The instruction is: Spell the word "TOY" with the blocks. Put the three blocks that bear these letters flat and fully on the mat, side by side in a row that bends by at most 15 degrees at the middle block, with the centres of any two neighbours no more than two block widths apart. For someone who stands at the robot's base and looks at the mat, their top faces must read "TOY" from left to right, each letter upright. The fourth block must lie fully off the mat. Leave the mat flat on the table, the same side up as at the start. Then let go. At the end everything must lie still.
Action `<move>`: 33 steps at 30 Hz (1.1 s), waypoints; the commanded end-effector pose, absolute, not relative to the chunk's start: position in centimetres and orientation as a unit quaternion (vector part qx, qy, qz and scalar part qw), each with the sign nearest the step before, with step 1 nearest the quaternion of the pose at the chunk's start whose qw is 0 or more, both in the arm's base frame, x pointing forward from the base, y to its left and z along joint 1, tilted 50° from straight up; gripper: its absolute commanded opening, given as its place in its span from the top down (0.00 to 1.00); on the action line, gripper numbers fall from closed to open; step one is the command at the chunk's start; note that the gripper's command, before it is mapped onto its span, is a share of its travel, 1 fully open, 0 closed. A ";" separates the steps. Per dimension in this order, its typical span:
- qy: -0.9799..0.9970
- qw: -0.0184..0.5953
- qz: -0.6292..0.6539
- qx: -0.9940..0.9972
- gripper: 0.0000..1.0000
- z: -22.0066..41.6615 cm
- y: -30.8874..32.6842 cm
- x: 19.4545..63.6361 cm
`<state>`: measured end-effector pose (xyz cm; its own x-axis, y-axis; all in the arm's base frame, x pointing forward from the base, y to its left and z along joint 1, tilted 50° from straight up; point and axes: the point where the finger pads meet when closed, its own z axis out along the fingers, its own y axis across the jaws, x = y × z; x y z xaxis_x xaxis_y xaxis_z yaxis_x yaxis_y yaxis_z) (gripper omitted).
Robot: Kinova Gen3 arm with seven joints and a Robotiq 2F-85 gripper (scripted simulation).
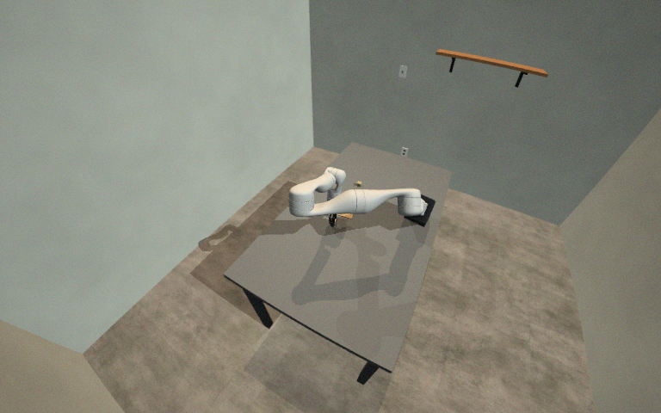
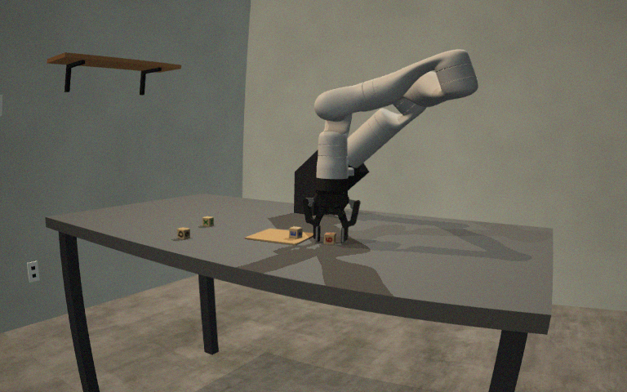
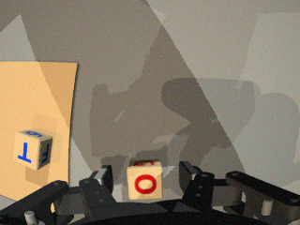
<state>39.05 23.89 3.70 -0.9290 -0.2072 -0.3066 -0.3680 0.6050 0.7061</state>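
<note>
My gripper (image 1: 332, 221) (image 2: 330, 232) (image 3: 145, 174) is open and lowered at the table, its fingers on either side of the red-lettered block (image 2: 329, 238) (image 3: 144, 183), with gaps on both sides in the wrist view. That block stands on the table off the mat, an O on its top face. The orange mat (image 1: 347, 215) (image 2: 263, 236) (image 3: 28, 84) lies flat. A blue-lettered block (image 2: 295, 233) (image 3: 33, 151) with a T on top stands on the mat near its edge, beside the gripper. A dark-lettered block (image 2: 183, 233) and a green-lettered block (image 2: 207, 221) stand off the mat; their top letters are unreadable.
The grey table (image 1: 311, 262) (image 2: 443, 277) carries the arm's black base plate (image 1: 428, 214). The left finger stands close to the mat's edge. The arm hides part of the table in the top view. A wall shelf (image 1: 492, 62) (image 2: 115, 62) is far from the blocks.
</note>
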 end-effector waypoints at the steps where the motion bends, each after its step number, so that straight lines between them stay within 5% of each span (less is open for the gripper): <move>1: 0.891 0.097 0.414 -0.161 0.38 3.7 23.8 39.1; 10: 0.891 0.097 0.414 -0.161 0.38 3.7 23.8 39.1; 11: 0.891 0.097 0.414 -0.161 0.59 3.7 23.8 39.1; 27: 0.891 0.097 0.414 -0.161 0.59 3.7 23.8 39.1; 28: 0.891 0.097 0.414 -0.161 0.79 3.7 23.8 39.1; 33: 0.891 0.097 0.414 -0.161 0.79 3.7 23.8 39.1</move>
<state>39.04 23.87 3.66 -0.9292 -0.2074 -0.3059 -0.3676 0.6054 0.7060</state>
